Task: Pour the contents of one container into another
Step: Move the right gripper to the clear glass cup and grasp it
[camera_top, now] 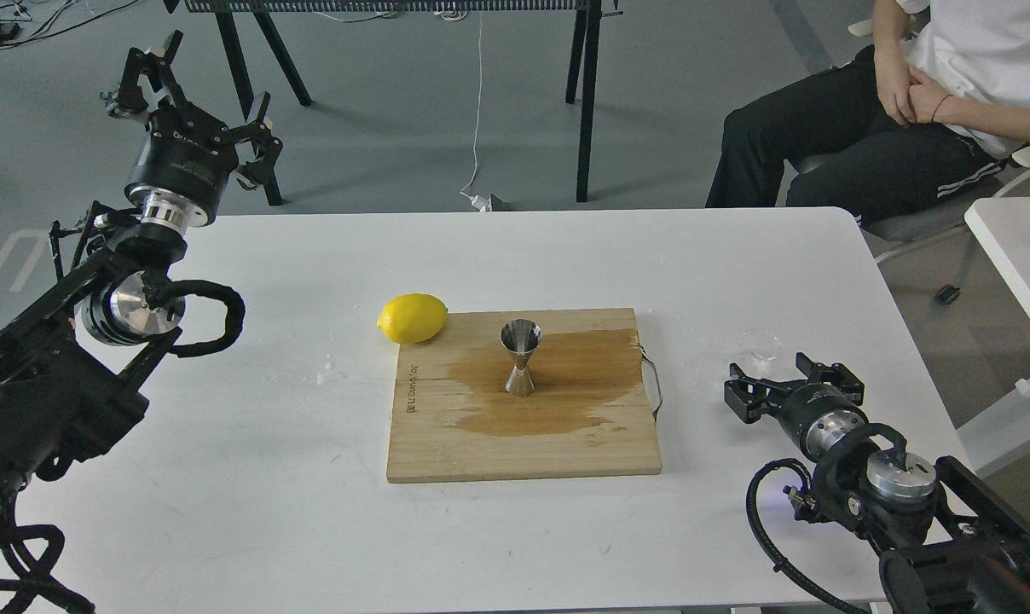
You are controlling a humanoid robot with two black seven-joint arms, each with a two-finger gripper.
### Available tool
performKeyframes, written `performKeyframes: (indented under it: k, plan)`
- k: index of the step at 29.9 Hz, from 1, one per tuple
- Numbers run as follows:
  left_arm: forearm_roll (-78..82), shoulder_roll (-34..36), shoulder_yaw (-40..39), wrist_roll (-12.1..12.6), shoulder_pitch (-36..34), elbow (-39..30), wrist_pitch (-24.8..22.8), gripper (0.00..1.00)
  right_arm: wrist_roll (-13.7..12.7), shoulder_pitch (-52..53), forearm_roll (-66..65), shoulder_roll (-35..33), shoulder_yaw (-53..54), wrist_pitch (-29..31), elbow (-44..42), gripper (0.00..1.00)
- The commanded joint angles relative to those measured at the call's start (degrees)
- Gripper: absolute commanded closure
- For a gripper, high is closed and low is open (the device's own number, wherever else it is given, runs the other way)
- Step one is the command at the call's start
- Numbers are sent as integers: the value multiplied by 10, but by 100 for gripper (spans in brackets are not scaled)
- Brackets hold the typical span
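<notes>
Robot lab: grey floor (413, 128) with loose cables (478, 111), white table (225, 512), seated onlooker (907, 111).

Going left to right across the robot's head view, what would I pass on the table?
Left gripper → lemon → metal jigger on the wet cutting board → glass cup, with the right gripper just in front of it.

The small, low, round cup of clear glass (758, 344) is standing upright on the white table, just beyond the right pincer (771, 382) and apart from it. The shiny hourglass-shaped steel jigger (520, 358) is standing upright on a wet wooden board, well to that pincer's left.
</notes>
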Motion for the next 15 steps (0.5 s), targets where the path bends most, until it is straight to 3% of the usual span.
performKeyframes:
  k: [1, 13, 15]
  plan:
    - [0, 1, 1, 0, 0, 0, 0, 0, -1, 14, 0, 9, 1, 1, -20, 10]
    - [0, -1, 2, -1, 0, 0, 1, 0, -5, 29, -8, 20, 0, 6, -59, 12]
    - [0, 0, 1, -1, 0, 0, 1, 0, -8, 28, -9, 20, 0, 25, -58, 16]
